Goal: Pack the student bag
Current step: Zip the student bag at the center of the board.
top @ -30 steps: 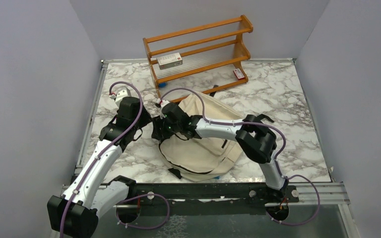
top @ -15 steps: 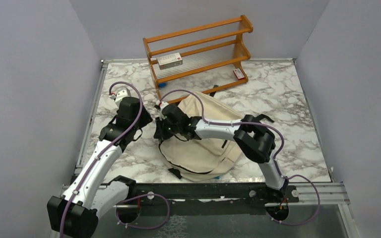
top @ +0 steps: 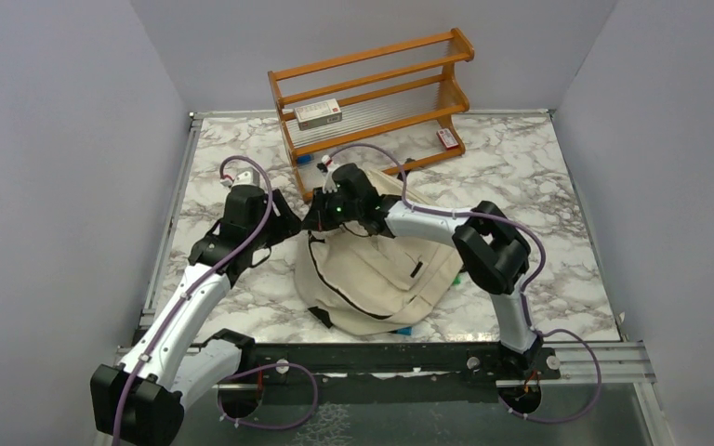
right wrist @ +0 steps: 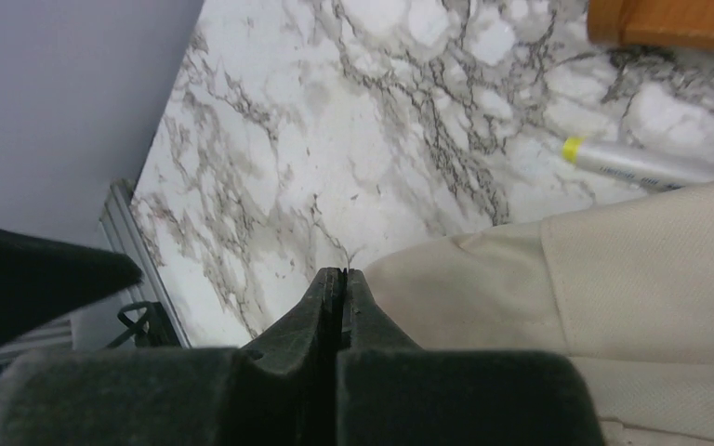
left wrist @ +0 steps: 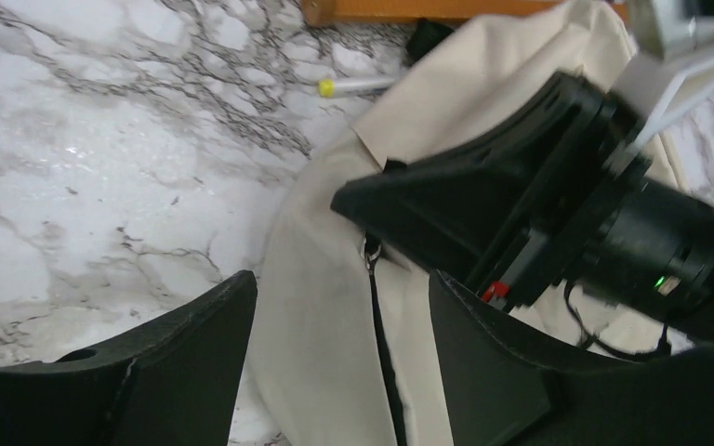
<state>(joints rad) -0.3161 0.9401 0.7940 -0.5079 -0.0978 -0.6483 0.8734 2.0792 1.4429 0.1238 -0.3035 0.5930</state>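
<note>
Student bag (top: pixel 381 283) lies mid-table, toward the near edge. Left gripper (left wrist: pixel 339 288) hovers over its left side, jaws spread. Right gripper (right wrist: pixel 339 279) is pressed closed at the bag's far-left hem; any pinch of fabric unclear. Beyond, a marker (right wrist: pixel 646 164), then a wooden rack (top: pixel 372 93).

student bag (top: pixel 372 288): before rack (top: pixel 381 102) | marker (left wrist: pixel 358 85): between them | box (top: pixel 318 113): on rack shelf

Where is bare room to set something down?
Bare marble lies right of the bag, to the table's right edge, and in the far left corner. Crowded: between bag and rack, with the left gripper, right gripper and a marker.
</note>
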